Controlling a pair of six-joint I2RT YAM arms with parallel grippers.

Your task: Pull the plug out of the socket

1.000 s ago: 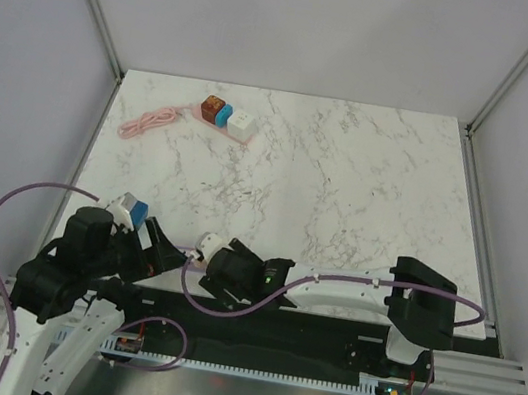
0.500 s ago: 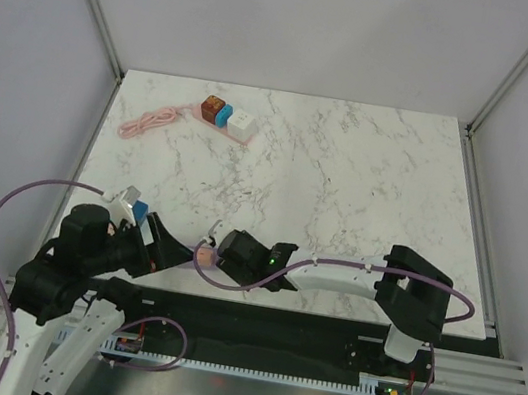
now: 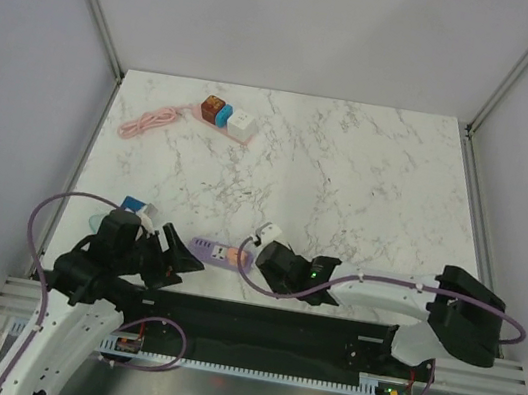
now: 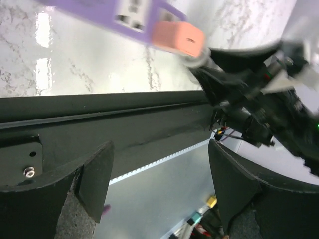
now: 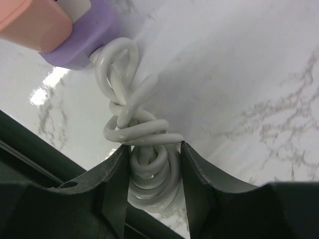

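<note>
From above, the purple socket strip (image 3: pixel 213 249) lies flat on the table (image 3: pixel 366 194) close to its near edge, its long axis running roughly left to right. The pink plug (image 3: pixel 240 255) sits on the strip's top face near its right end. The left gripper (image 3: pixel 183 257) is just left of the strip and the right gripper (image 3: pixel 256 255) is at its right end. In the left wrist view the strip (image 4: pixel 99 12) and plug (image 4: pixel 178 38) sit well beyond the left gripper (image 4: pixel 159 179), whose fingers (image 4: pixel 94 174) are spread wide with nothing between them. In the right wrist view the right gripper (image 5: pixel 152 154) is closed on a bunched white cable (image 5: pixel 134 124) leaving the strip's end (image 5: pixel 89 35), with the plug (image 5: pixel 30 22) just past it. The plug looks small, rigid and blocky, so its flat sides probably suit a pinch. The strip seems light and likely to lift unless pinned; the soft cable gives a poor anchor.
</note>
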